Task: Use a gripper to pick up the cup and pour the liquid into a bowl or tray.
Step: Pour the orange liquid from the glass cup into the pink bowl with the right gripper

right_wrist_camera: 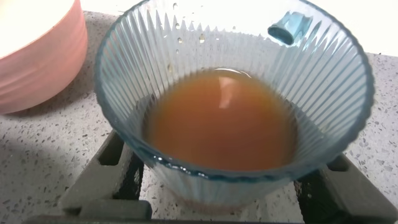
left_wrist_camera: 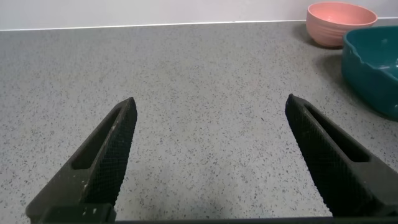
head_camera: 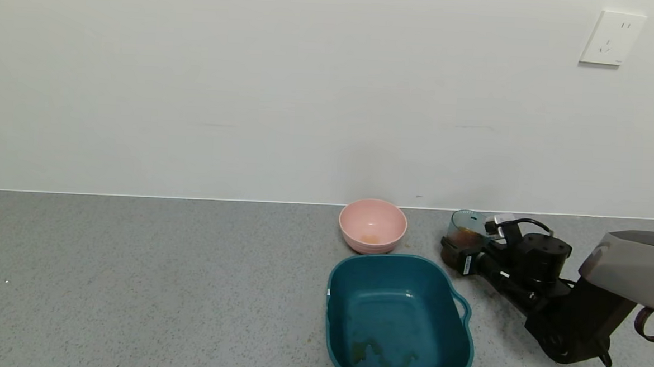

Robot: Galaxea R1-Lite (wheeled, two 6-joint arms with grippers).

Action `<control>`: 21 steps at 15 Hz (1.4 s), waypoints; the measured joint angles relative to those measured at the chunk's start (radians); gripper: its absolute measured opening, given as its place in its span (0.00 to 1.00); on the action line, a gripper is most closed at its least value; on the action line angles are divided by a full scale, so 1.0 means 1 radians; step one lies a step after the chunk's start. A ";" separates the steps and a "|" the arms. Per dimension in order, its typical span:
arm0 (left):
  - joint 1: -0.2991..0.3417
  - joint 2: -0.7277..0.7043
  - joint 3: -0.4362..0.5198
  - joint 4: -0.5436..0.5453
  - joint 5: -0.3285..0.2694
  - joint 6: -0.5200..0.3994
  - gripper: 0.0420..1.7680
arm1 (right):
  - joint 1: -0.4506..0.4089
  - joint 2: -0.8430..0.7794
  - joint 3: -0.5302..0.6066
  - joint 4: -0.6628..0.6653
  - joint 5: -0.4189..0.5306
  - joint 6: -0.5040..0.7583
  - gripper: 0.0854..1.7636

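The cup [head_camera: 466, 231], a ribbed pale blue-green tumbler, stands upright on the grey counter to the right of the pink bowl [head_camera: 372, 225]. Red-orange liquid [right_wrist_camera: 217, 118] fills its lower half. My right gripper [head_camera: 468, 238] has one jaw on each side of the cup's lower wall and is shut on it; the right wrist view shows the gripper [right_wrist_camera: 221, 180] with the cup [right_wrist_camera: 236, 74] between its fingers [right_wrist_camera: 115, 171]. The bowl holds only a faint orange trace. My left gripper [left_wrist_camera: 210, 106] is open and empty over bare counter, out of the head view.
A larger teal tray with a handle [head_camera: 398, 321] sits in front of the bowl, with dark residue on its floor. The wall runs close behind the bowl and cup. A wall socket [head_camera: 613, 39] is at the upper right. Bare counter stretches to the left.
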 joint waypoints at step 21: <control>0.000 0.000 0.000 0.000 0.000 0.000 0.97 | -0.010 -0.322 -0.097 0.437 0.026 -0.003 0.75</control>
